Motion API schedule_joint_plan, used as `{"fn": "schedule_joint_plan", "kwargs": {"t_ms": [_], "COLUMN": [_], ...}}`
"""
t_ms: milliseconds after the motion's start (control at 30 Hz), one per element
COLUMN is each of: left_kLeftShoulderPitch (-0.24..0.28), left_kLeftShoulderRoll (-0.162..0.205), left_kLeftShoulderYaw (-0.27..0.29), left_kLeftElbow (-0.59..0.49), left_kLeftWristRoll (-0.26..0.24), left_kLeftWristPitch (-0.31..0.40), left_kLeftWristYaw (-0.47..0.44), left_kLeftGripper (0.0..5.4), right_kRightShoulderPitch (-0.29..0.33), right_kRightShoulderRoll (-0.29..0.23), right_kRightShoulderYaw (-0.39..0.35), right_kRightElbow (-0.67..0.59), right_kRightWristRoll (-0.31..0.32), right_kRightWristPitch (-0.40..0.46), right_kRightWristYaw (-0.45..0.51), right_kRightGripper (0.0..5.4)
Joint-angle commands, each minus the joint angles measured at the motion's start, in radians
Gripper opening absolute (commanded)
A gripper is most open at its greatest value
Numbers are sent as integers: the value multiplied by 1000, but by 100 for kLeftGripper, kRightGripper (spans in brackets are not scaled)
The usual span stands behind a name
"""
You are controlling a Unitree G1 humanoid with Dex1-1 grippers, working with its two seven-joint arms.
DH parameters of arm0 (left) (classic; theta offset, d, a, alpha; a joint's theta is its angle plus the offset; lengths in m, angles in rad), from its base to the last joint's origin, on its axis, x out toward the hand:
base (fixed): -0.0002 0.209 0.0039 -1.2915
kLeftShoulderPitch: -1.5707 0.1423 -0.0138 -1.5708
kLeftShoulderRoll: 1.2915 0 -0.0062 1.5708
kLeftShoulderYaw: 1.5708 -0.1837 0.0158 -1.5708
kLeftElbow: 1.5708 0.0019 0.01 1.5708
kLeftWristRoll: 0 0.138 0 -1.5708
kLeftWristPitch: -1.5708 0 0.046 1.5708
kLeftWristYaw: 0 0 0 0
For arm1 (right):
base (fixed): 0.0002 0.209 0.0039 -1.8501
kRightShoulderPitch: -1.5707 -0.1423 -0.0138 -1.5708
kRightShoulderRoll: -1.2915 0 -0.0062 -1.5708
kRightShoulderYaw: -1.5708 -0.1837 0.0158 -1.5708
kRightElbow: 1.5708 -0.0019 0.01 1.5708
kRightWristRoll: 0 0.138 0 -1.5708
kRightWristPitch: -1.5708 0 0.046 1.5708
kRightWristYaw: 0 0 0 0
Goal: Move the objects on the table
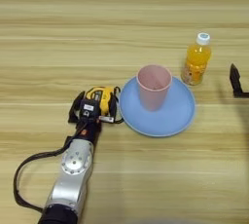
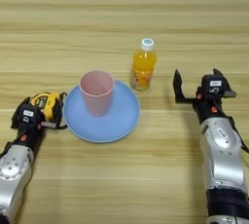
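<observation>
Here, left gripper [image 1: 94, 109] partly hiding tape measure [image 1: 99, 98], strap [image 1: 116, 116] barely visible

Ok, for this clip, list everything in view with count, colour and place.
Table: one, light wood, fills the view.
Plate: one, blue, centre.
Cup: one, pink, upright on the plate.
Bottle: one, orange with white cap, upright just beyond the plate's right edge.
Tape measure: one, yellow and black, beside the plate's left edge.
Left tool: black fingers on either side of the tape measure.
Right tool: black, open, right of the bottle, holding nothing.
</observation>
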Motion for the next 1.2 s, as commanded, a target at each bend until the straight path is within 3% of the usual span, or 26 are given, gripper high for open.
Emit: {"fn": "schedule_joint_plan", "kwargs": {"t_ms": [33,167,333,567,767,900,1033,1200], "left_kLeftShoulderPitch": [31,21,-5,-15,-46,-84,-174,-319], "left_kLeftShoulderRoll": [20,19,4,-2,2,26,73,141], "left_kLeftShoulderYaw": [28,46,70,60,74,107,170,238], "left_kLeftElbow": [54,48,10,-28,-85,-103,-1,275], "left_kLeftWristRoll": [7,2,-80,-121,-158,-155,-135,-149], "left_kLeftWristPitch": [43,17,-31,-64,-120,-149,-182,-233], "left_kLeftWristYaw": [21,31,-33,-109,-151,-136,-87,-72], "left_kLeftGripper": [529,537,537,537,537,537,537,537], "right_kRightShoulderPitch": [-6,-5,-5,-6,-10,-16,-23,-48], "right_kRightShoulderRoll": [7,9,11,12,16,21,31,60], "right_kRightShoulderYaw": [8,10,15,24,24,21,23,28], "right_kRightElbow": [9,14,14,17,25,41,62,152], "right_kRightWristRoll": [-6,-7,-8,-10,-9,-11,-26,-53], "right_kRightWristPitch": [-7,-9,-9,-9,-15,-30,-71,-182], "right_kRightWristYaw": [2,3,5,4,1,-3,-17,-47], "right_kRightGripper": [540,540,540,540,540,540,540,540]}}
